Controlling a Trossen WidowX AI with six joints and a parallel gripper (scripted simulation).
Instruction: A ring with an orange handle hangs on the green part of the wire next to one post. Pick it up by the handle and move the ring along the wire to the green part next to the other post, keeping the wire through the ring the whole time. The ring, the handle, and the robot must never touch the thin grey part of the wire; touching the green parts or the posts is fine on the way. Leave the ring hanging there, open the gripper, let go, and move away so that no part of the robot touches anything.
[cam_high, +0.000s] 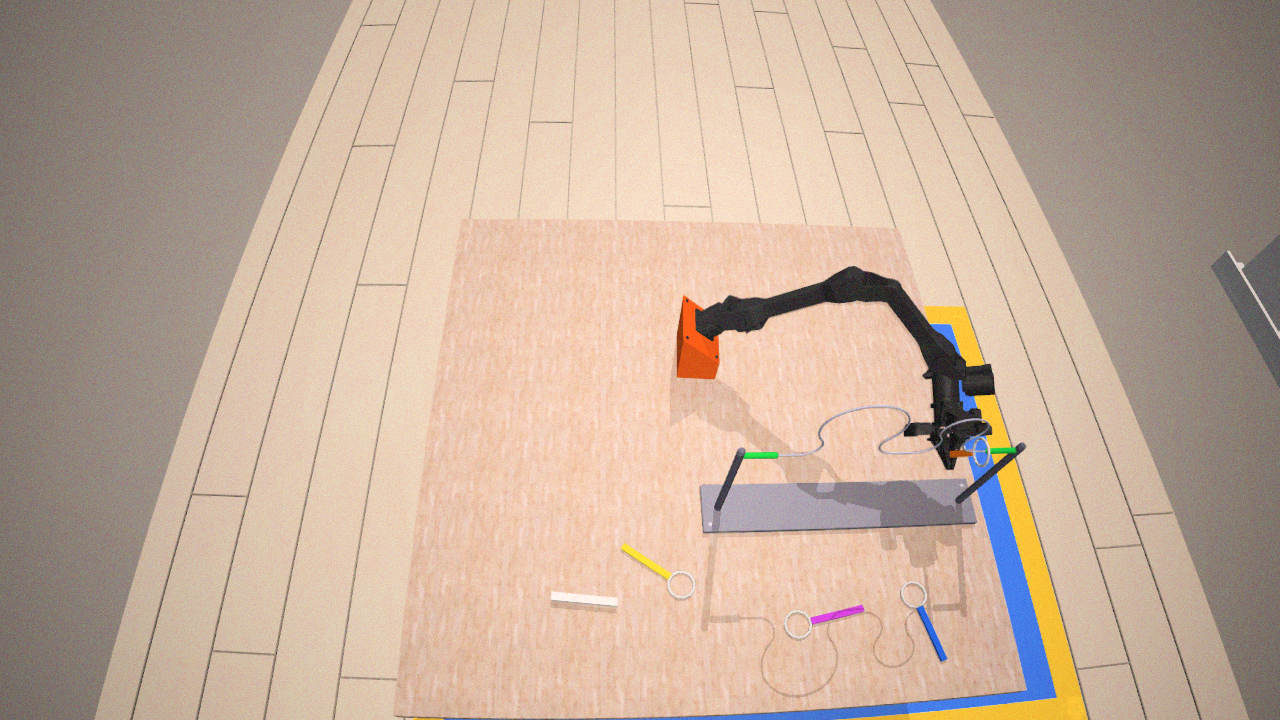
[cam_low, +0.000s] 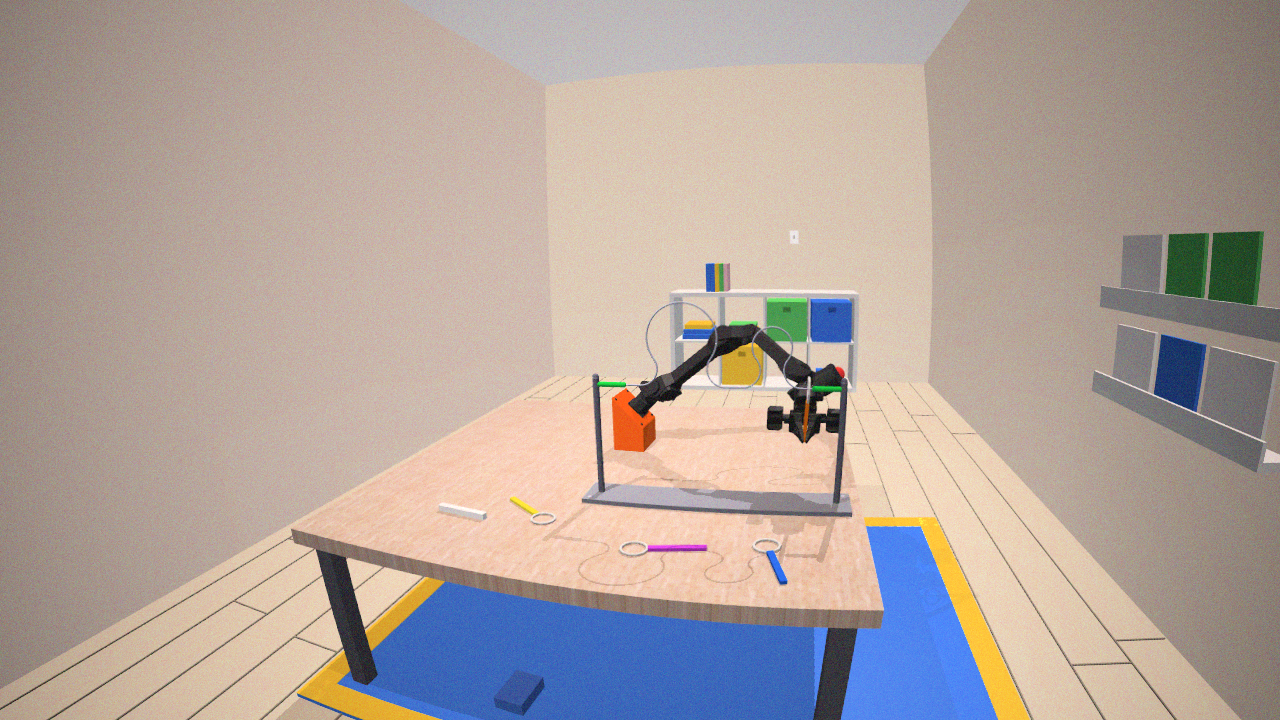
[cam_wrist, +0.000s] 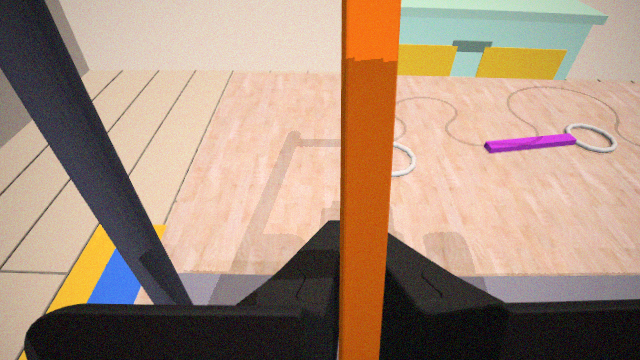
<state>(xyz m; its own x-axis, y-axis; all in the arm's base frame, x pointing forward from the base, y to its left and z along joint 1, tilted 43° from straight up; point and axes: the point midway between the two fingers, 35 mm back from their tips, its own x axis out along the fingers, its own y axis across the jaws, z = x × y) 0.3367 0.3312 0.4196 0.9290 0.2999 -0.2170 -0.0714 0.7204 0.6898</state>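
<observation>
My gripper (cam_high: 949, 459) (cam_low: 804, 435) (cam_wrist: 348, 233) is shut on the orange handle (cam_high: 960, 454) (cam_low: 806, 417) (cam_wrist: 369, 150). The ring (cam_high: 989, 452) is around the wire at the inner end of the right green part (cam_high: 1004, 450) (cam_low: 828, 388); whether it touches the wire is too small to tell. The right post (cam_high: 989, 474) (cam_low: 841, 447) (cam_wrist: 80, 125) is just beyond. The thin grey wire (cam_high: 863, 407) (cam_low: 680, 302) curves in loops to the left green part (cam_high: 760, 455) (cam_low: 612, 384) beside the left post (cam_high: 729, 480) (cam_low: 598, 438).
The posts stand on a grey base (cam_high: 742, 514). On the table in front lie a white bar (cam_high: 583, 599), a yellow-handled ring tool (cam_high: 646, 562), a magenta-handled one (cam_high: 837, 615) (cam_wrist: 530, 143) and a blue-handled one (cam_high: 931, 634). The grey wire passes close beside my gripper's body.
</observation>
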